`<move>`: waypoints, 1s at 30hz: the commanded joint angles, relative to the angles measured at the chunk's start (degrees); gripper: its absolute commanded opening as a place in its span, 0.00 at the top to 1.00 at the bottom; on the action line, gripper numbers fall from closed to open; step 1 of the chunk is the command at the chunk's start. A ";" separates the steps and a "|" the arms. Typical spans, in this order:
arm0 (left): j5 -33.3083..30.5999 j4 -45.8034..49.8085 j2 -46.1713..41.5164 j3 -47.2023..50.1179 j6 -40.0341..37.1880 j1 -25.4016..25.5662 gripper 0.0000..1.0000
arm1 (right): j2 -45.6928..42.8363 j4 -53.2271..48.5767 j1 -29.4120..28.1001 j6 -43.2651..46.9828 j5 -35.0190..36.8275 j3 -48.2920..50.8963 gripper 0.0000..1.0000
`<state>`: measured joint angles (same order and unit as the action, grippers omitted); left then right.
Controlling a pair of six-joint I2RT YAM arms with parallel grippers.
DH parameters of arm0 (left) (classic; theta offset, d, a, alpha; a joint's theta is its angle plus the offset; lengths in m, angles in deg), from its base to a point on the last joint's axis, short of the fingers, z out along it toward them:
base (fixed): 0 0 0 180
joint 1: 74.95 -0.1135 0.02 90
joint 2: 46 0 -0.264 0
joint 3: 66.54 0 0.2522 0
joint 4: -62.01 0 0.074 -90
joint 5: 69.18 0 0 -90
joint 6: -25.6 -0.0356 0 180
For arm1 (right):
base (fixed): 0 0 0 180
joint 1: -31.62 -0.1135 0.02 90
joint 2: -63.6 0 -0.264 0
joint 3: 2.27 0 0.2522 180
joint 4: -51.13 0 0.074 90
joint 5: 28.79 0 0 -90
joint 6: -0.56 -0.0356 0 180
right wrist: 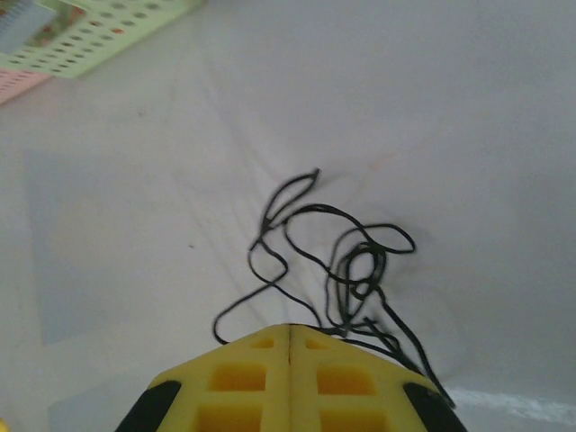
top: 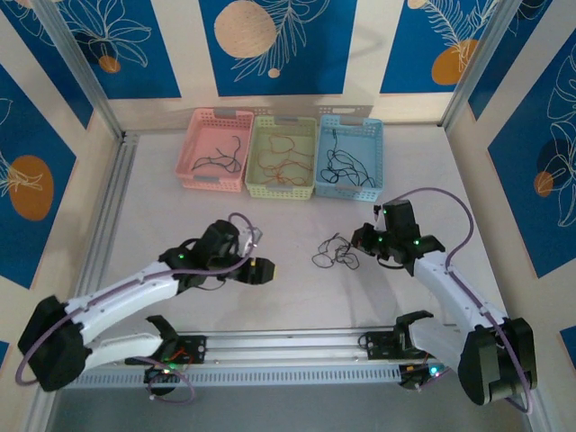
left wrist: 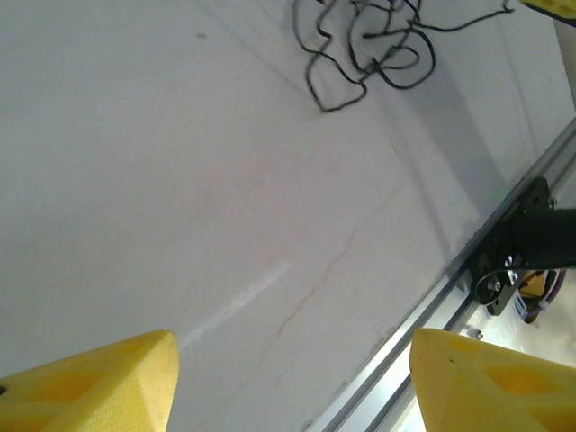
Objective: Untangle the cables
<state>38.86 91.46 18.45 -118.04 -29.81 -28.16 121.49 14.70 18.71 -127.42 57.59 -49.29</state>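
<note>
Near the table's centre, black cables are lying tangled. At their 3 o'clock the right claw is hovering shut, and at 8 o'clock the left claw is gaping open.

no readable text, labels or numbers appear anywhere.

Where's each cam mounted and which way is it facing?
Top: above and behind, looking down at the table; left arm, right arm, three baskets, black cable.
Left wrist: on the left arm, facing across the table to the cable; open left claw at bottom.
Right wrist: behind the shut right claw, facing the cable, baskets beyond.
Shared: all three see the cable.
</note>
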 commanded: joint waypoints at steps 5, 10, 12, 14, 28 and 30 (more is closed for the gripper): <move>-1.39 -9.17 15.86 -9.80 -0.07 4.51 0.32 | -5.16 3.23 4.30 0.54 3.67 5.24 1.00; 0.38 -13.52 26.82 -15.74 1.39 6.88 0.34 | -6.25 4.01 8.75 0.40 0.94 7.03 1.00; 0.41 -15.26 30.82 -17.06 2.83 7.18 0.36 | -6.63 4.70 9.09 -0.08 1.06 7.86 1.00; -0.01 -15.96 33.86 -18.08 3.93 7.18 0.37 | -6.75 4.66 9.08 -0.09 1.02 7.96 1.00; -2.00 -18.30 45.08 -23.70 6.96 7.18 0.47 | -7.14 4.92 9.23 -0.34 1.14 8.43 1.00; -2.64 -18.42 45.79 -24.37 6.98 7.09 0.50 | -7.01 5.01 9.22 -0.34 1.16 8.51 1.00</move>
<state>36.85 76.29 61.88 -140.38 -23.32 -21.48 115.42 18.98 27.65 -127.38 59.47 -41.51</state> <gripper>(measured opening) 0.511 0.052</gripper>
